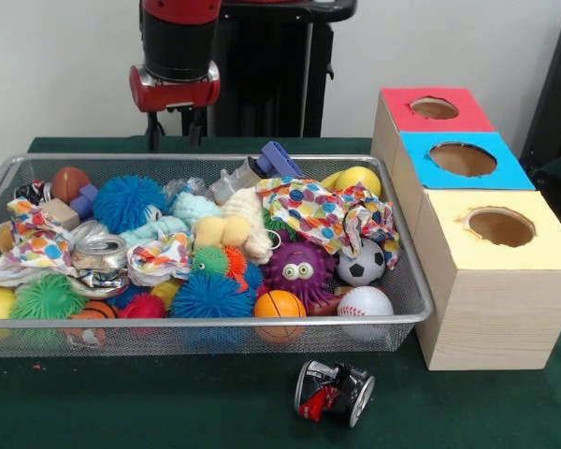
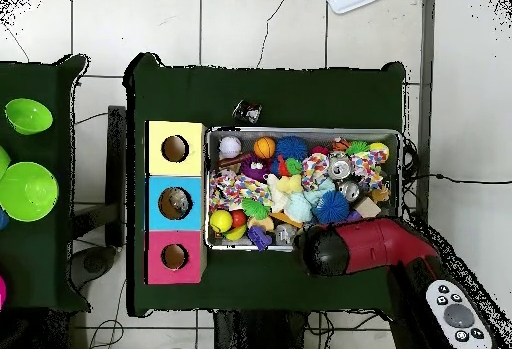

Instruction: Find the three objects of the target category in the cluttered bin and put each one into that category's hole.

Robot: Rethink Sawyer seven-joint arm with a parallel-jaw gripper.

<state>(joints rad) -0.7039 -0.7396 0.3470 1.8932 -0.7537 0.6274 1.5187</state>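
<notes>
The wire bin (image 1: 421,313) is heaped with spiky balls, sports balls, crushed cans, crumpled dotted paper and foam pieces. A crushed silver can (image 1: 100,253) lies at its left, and a dark crushed can (image 1: 334,391) lies outside on the green cloth in front of the bin. Beside the bin stand a red box (image 1: 433,108), a blue box (image 1: 462,160) and a yellow box (image 1: 500,227), each with a round hole on top. My gripper (image 1: 174,131) hangs open and empty above the bin's far edge. In the overhead view the arm's head (image 2: 326,250) hides it.
A purple googly-eyed ball (image 1: 301,269), a small soccer ball (image 1: 363,264), a baseball (image 1: 365,302) and a basketball (image 1: 280,305) crowd the bin's near right corner. Something grey shows inside the blue box's hole (image 2: 175,202). Green bowls (image 2: 27,117) sit on a side table.
</notes>
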